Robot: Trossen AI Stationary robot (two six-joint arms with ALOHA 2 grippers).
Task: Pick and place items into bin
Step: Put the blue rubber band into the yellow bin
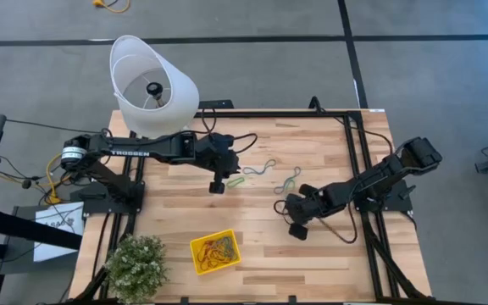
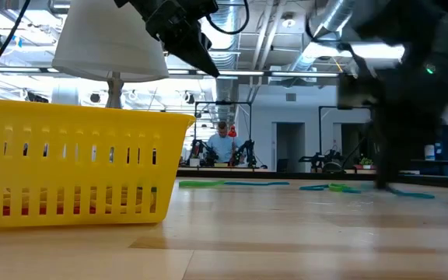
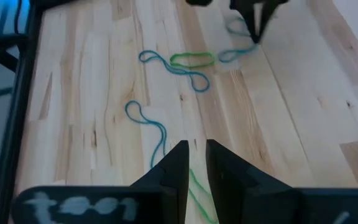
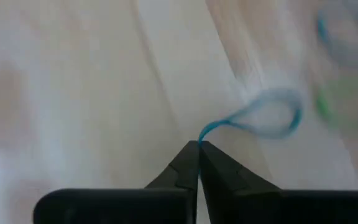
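As I read the four views, my count of the bench (image 1: 312, 254) runs as follows.

Right end effector (image 4: 198, 144): low over the right-centre of the bench, fingers pinched together on the end of a blue rubber band (image 4: 272, 115), whose loop trails out ahead of the tips. In the high view I place it at (image 1: 283, 206), beside a green and blue band pair (image 1: 290, 180).

Left end effector (image 3: 193, 149): raised above the bench's middle, fingers nearly together with a narrow gap between them, nothing gripped that I can see. In the high view it sits at (image 1: 217, 186).

Loose items: a green band (image 3: 192, 60) lying against a long blue band (image 3: 169, 67); a second blue band (image 3: 148, 124) nearer the left end effector; another green strand (image 3: 199, 194) passing under its fingers.

Bin (image 1: 215, 252): yellow, near the front edge of the bench, well apart from both end effectors, already holding a tangle of coloured bands (image 1: 216, 248).

Other fixtures: white lampshade (image 1: 152, 85) at the back left corner; green potted plant (image 1: 136, 266) at the front left, just beside the bin. A person (image 2: 224, 144) is in the room beyond.
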